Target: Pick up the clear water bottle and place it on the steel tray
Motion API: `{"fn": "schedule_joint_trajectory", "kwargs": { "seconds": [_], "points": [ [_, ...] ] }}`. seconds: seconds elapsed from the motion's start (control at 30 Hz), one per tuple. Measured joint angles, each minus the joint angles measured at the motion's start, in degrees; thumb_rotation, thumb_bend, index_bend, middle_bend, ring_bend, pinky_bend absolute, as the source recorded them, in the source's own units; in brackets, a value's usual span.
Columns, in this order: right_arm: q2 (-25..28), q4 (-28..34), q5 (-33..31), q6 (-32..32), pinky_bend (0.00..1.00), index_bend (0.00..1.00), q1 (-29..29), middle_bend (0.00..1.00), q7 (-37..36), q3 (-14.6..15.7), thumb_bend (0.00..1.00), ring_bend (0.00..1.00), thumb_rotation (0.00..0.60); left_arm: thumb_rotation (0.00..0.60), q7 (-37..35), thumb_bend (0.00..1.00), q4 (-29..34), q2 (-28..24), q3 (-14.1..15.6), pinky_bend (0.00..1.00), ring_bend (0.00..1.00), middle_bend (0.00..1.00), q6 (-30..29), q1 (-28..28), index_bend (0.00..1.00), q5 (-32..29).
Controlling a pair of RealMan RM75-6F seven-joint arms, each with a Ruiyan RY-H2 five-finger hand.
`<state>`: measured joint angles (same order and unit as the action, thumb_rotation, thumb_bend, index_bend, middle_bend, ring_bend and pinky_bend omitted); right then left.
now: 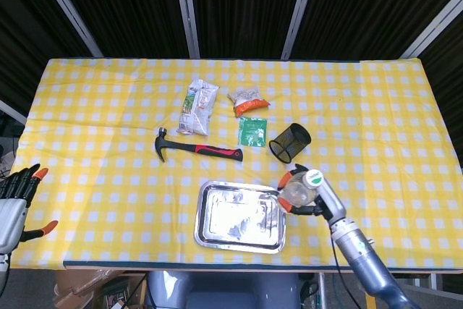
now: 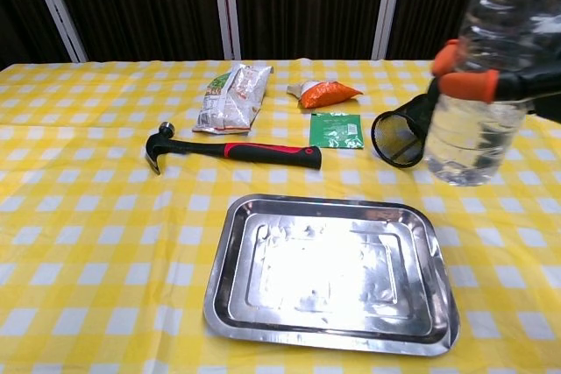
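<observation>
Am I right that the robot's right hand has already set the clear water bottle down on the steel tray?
Not quite. The right hand does hold the clear water bottle, but the chest view shows it in the air, right of the steel tray, not set down.

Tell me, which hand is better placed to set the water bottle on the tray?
The right hand: it already holds the bottle just beside the tray. The left hand hovers by the table's left edge.

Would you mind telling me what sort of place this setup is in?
Probably a robot lab test bench: a yellow checked tablecloth with unrelated props, such as a red-handled hammer and black mesh cup, before black curtains.
</observation>
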<state>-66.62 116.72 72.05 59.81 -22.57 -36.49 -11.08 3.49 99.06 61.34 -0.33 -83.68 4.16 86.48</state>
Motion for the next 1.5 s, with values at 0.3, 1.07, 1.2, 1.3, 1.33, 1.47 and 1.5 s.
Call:
{"fn": "schedule_joint_trajectory", "kwargs": {
  "seconds": [0.3,1.07,1.2,1.3,1.33,1.47,1.5],
  "points": [
    [10.7,-10.1,9.2,2.0,0.00,0.92,6.4,0.79,-17.5,4.2,1.00,0.37,0.600,0.600,2.4,0.16,0.7,0.9,0.3,0.00,0.00,0.00,-0.3,-0.1,0.05,0.5],
    [-8.2,-4.1,7.5,-3.7,0.00,0.92,-1.6,0.78,2.5,4.0,1.00,0.37,0.600,0.600,-0.3,0.16,0.1,0.0,0.2,0.00,0.00,0.00,0.1,0.1,0.05,0.4],
    [-16.3,-4.0,0.8,-4.6,0.00,0.92,-4.2,0.78,10.5,3.1,1.00,0.37,0.600,0.600,-0.6,0.16,0.0,-0.1,0.2,0.00,0.00,0.00,0.1,0.2,0.05,0.5],
    [-21.4,-5.1,-3.1,-4.5,0.00,0.92,-5.5,0.78,14.8,2.5,1.00,0.37,0.600,0.600,-0.8,0.16,-0.1,-0.1,0.2,0.00,0.00,0.00,0.3,0.3,0.05,0.6],
    [-22.8,-5.7,-4.1,-4.4,0.00,0.92,-5.8,0.78,15.7,2.3,1.00,0.37,0.600,0.600,-0.9,0.16,-0.1,-0.2,0.2,0.00,0.00,0.00,0.3,0.3,0.05,0.6],
    [-27.6,-8.6,-6.3,-3.1,0.00,0.92,-6.6,0.78,18.0,1.6,1.00,0.37,0.600,0.600,-1.1,0.16,-0.1,-0.2,0.2,0.00,0.00,0.00,0.3,0.3,0.05,0.6],
    [-28.6,-9.5,-6.5,-2.4,0.00,0.92,-6.6,0.78,18.3,1.4,1.00,0.36,0.600,0.600,-1.1,0.16,-0.1,-0.2,0.2,0.00,0.00,0.00,0.3,0.3,0.05,0.6]
  ]
}}
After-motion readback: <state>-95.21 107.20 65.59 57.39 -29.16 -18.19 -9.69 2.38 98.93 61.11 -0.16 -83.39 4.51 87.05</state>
